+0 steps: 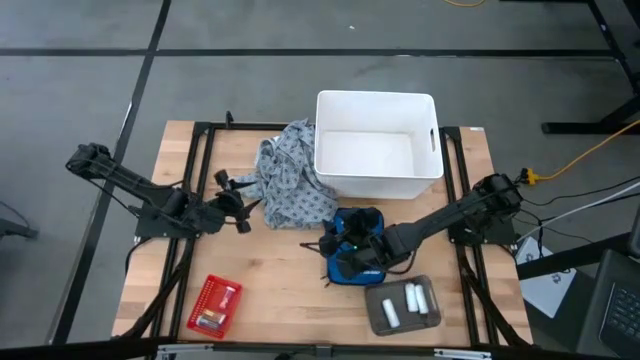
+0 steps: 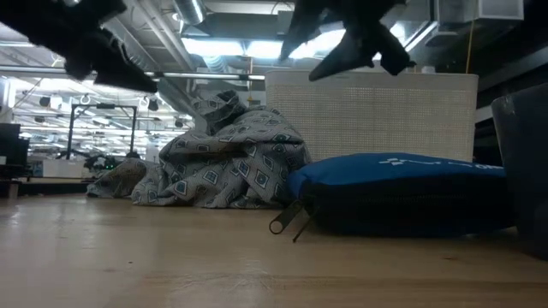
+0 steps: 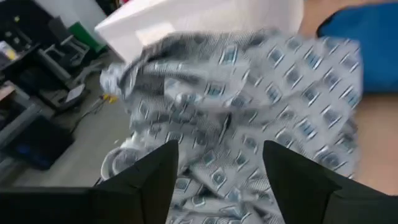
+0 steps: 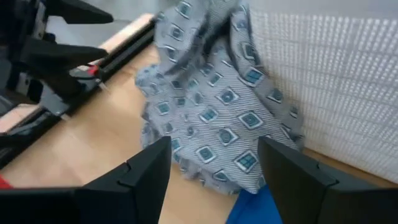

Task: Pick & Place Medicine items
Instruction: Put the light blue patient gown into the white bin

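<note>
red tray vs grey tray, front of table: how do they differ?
Colour: the red tray is bright red, the grey tray dull grey.
Place: the red tray sits front-left near the left arm's side, the grey tray front-right beside the blue pouch.
Contents: the grey tray holds three white bottles; the red tray holds one white bottle plus small yellowish bits.
Shared: both are shallow, rectangular, lying flat on the wood.

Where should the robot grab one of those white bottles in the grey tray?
Probably around the middle of its body, coming straight down from above. The bottles lie on their sides in the shallow tray, with gaps between them, so fingers could straddle one across its width.
</note>
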Robot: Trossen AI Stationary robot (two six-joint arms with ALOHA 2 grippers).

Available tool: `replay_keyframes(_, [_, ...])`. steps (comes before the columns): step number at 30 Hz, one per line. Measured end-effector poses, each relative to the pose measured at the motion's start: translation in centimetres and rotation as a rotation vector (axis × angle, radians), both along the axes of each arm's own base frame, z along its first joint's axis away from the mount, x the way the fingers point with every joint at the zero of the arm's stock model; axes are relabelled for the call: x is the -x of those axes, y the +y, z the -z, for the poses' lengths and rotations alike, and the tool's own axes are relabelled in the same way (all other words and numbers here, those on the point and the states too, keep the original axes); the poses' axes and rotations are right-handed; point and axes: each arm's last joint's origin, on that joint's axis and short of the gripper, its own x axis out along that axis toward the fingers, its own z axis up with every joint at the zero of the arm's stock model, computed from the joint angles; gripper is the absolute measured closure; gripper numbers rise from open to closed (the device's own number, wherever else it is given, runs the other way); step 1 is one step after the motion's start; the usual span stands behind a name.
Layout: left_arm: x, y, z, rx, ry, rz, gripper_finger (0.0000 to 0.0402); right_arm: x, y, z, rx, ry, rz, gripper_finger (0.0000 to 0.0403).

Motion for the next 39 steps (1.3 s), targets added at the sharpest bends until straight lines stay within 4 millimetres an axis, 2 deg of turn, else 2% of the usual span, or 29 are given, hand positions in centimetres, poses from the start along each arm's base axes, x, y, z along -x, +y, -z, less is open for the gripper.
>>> replay_keyframes(5, [-0.1, 1.1, 1.4, 0.019, 0.021, -0.057, 0.0155, -0.1, -1.3, 1.5, -0.041, 0.021, 0.010, 0.0147])
replay_keyframes(10, [-0.7, 2.5, 2.3, 0.129, -0.001, -0.043, 0.0145, -0.5, -2.3, 1.9, -0.069, 0.029, 0.017, 0.0136])
replay_keyframes(16, [-0.7, 4.3, 3.5, 0.186, -0.011, -0.125, 0.0137, -0.9, -2.7, 1.7, -0.055, 0.022, 0.009, 0.0131])
replay_keyframes(27, [0.4, 6.2, 7.7, 0.265, -0.060, -0.214, 0.0137, -1.7, -3.0, 1.3, -0.074, -0.015, -0.028, 0.0131])
replay_keyframes(30, [0.6, 6.7, 8.1, 0.296, -0.050, -0.215, 0.0137, -2.2, -3.4, 2.1, -0.073, -0.004, -0.018, 0.0131])
replay_keyframes(39, [0.7, 7.8, 8.1, 0.352, -0.068, -0.222, 0.0136, -5.6, -5.9, 6.6, -0.145, -0.009, -0.026, 0.0131])
